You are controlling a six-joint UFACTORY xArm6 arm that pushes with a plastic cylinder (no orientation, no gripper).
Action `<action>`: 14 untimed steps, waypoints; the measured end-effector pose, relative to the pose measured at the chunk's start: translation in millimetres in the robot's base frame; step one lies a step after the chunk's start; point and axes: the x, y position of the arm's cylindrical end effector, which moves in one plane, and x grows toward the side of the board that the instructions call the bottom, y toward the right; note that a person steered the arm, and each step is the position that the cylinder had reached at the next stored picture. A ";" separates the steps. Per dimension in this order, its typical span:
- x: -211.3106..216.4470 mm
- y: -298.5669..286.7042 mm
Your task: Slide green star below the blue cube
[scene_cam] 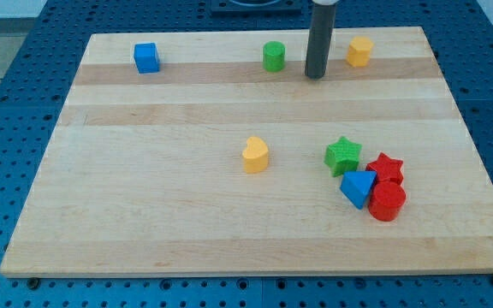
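- Altogether eight small blocks lie on the wooden tabletop: two green, two blue, two red, two yellow-orange.
- Green star-shaped block sits at the view's lower right, touching the blue triangular block and red star-shaped block (red rounded block below).
- Blue cube is top left, well apart.
- Green cylinder, orange hexagonal block and yellow heart-shaped block stand elsewhere.
- My tip, a bare rod tool holding nothing, rests between cylinder and hexagonal block.

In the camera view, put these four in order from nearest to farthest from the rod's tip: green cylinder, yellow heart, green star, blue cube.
Measured from my tip, at the view's top:
1. Green cylinder, just to the tip's left.
2. Green star, below the tip, slightly right.
3. Yellow heart, below and left; only a little farther than the star.
4. Blue cube, far left along the top.
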 end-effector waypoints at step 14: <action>168.8 0.5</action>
